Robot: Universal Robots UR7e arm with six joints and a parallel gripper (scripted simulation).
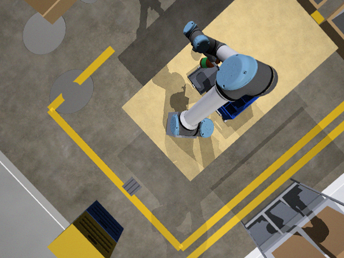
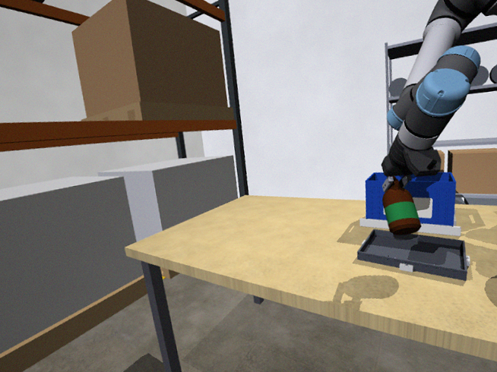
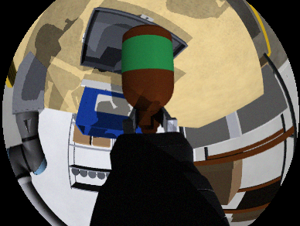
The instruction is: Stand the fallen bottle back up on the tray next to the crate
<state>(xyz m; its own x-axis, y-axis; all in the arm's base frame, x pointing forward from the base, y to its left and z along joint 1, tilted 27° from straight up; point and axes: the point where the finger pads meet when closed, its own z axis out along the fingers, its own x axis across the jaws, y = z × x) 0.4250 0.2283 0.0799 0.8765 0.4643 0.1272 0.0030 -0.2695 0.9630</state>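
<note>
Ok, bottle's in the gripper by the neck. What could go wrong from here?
1. The bottle hangs steeply tilted in the gripper, so its base could meet the floor edge-first and topple on release.
2. In the top view it sits toward one end of the tray; coming down there might catch the rim and tip or shove the loose tray.
</note>
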